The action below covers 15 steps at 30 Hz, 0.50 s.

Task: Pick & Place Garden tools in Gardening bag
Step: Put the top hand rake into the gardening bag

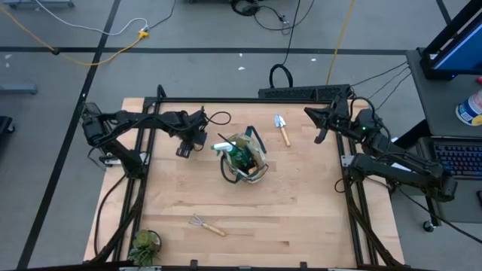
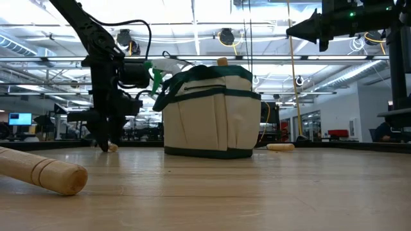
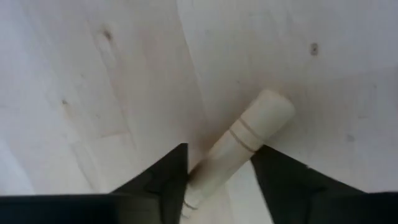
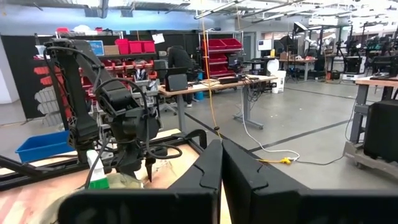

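Now the bag [image 1: 245,159] stands in the middle of the table [image 1: 301,203], the spray bottle [image 1: 226,148] inside it. Just left, the left gripper [image 3: 214,171] has its fingers on both sides of a wooden handle [image 3: 249,137], not yet tight. The right gripper [image 1: 320,138] waits closed, high at the far right.

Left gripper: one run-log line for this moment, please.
left gripper: around wooden handle on table | right gripper: shut, raised, idle | bag: mid-table
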Available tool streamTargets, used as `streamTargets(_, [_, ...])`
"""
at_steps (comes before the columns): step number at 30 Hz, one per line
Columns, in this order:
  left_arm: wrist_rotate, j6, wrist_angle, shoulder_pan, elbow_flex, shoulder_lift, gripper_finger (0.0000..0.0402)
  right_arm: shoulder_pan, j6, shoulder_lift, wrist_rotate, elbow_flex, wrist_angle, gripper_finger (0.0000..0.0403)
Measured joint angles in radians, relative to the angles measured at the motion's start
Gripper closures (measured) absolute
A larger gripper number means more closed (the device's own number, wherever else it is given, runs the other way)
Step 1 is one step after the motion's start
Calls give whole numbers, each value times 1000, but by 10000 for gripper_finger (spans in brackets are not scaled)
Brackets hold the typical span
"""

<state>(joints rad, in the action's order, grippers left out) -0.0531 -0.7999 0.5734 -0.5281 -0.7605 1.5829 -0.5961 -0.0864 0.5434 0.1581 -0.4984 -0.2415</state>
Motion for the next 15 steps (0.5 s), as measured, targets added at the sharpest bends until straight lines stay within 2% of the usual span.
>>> streamTargets(8, [47,34,6,0,2,1,332,0,-27,0,0,0,0,403])
streamTargets(15, [-3,215,16,1,1,0,333,0,-33,0,0,0,0,403])
